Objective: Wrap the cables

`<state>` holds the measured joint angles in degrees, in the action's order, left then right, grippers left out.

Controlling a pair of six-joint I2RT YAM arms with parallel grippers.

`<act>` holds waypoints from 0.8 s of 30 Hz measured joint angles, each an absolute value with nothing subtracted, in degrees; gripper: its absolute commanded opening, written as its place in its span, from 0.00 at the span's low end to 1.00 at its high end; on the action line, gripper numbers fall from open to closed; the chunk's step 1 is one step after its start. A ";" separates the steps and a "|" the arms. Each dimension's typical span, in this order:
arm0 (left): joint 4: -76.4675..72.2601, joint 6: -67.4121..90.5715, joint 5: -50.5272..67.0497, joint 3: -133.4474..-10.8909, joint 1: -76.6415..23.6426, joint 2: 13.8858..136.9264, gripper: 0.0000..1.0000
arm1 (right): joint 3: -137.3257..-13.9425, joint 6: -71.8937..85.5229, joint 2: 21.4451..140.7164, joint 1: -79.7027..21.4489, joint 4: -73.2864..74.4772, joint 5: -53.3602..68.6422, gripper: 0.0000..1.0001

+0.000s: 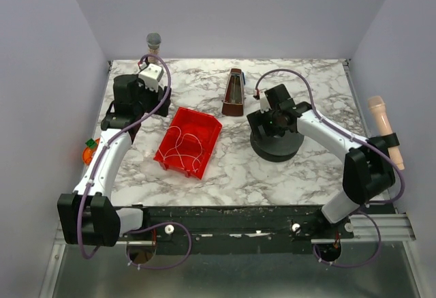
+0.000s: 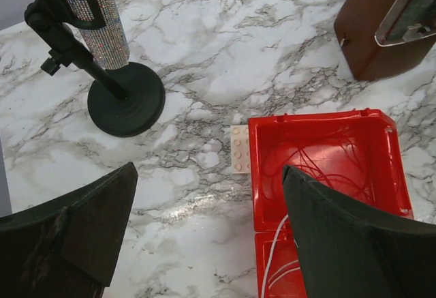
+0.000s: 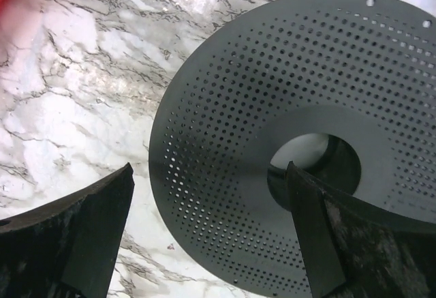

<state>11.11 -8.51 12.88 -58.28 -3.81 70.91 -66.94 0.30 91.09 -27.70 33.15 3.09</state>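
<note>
On marbled table [image 1: 272, 175], pale walls [image 1: 41, 52] around, cables [image 1: 184, 144] in red bin [image 1: 201, 116], left pincer [image 2: 208, 172] and right pincer [image 3: 208, 170] apart

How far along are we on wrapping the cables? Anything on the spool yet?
Done: nothing visible yet; the thin white cables lie in loose loops inside the red plastic bin. In hand: the right gripper is open over the black perforated round spool; the left gripper is open above the bin. Left: grasping the cables and all the winding.

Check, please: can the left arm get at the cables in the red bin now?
Probably yes: the left gripper hangs open near the red bin, and the cables lie uncovered inside.
</note>
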 measured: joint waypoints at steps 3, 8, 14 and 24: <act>15.70 -8.58 14.70 -60.51 -3.81 70.48 0.95 | -67.42 -0.23 93.34 -27.70 33.36 4.36 1.00; 19.92 -8.54 16.58 -61.17 -3.81 70.48 0.95 | -67.42 -0.16 95.39 -27.70 34.09 4.45 1.00; 21.43 -8.40 17.58 -61.17 -3.81 70.48 0.95 | -67.42 -0.25 99.77 -27.70 34.68 3.64 1.00; 23.05 -8.32 17.76 -61.41 -3.84 70.52 0.82 | -66.57 -0.05 96.36 -27.77 34.54 6.76 0.38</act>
